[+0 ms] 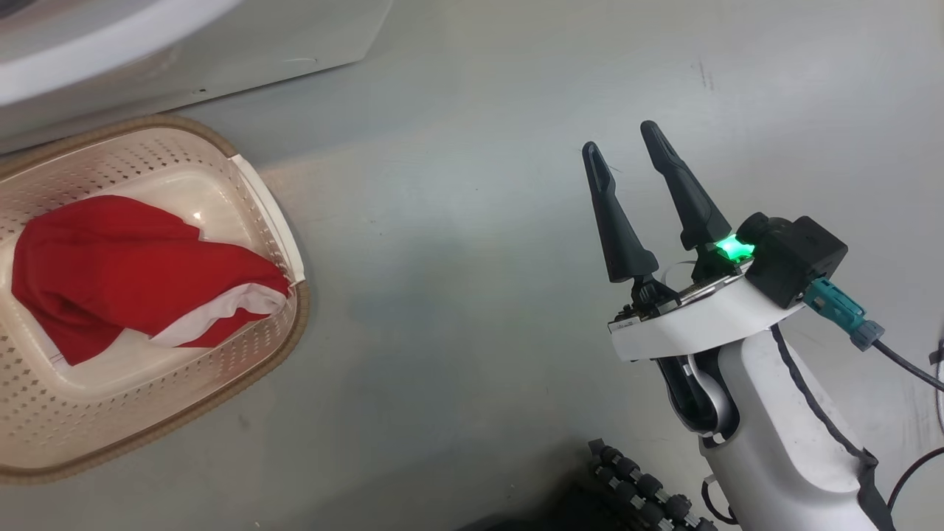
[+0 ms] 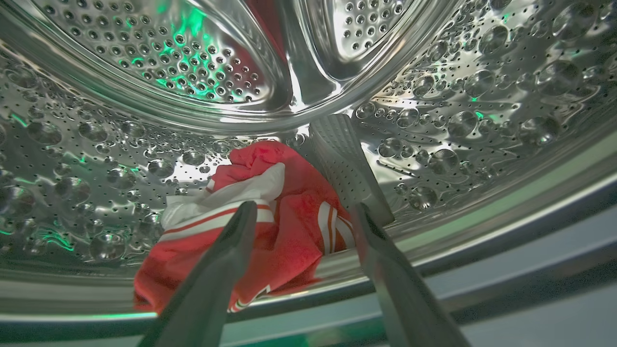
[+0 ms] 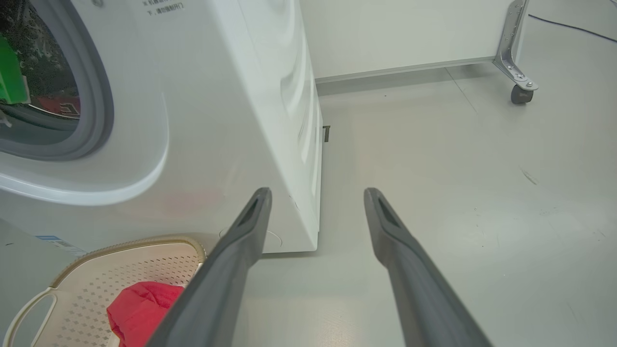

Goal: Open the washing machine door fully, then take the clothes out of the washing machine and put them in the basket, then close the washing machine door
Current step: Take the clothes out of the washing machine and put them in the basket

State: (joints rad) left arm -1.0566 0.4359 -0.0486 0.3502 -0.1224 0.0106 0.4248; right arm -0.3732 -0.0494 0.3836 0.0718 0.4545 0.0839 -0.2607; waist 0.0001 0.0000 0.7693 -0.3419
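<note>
Inside the washing machine's steel drum [image 2: 120,159] lies a crumpled piece of the clothes [image 2: 294,231], red with white stripes, near the drum's front lip. My left gripper [image 2: 306,206] is open, its fingers reaching either side of that fabric's near part without closing on it. Another red garment [image 1: 110,265] lies in the cream basket [image 1: 284,346] on the floor in front of the washing machine [image 3: 217,120]. My right gripper [image 1: 621,137] hangs open and empty over bare floor, right of the basket [image 3: 144,270]. The washing machine door is out of view.
Grey floor stretches to the right of the machine. A white panel with a metal bracket and caster [image 3: 520,94] stands at the back right. Dark cables [image 1: 914,369] trail beside my right arm, and a black ribbed part [image 1: 641,487] shows at the bottom.
</note>
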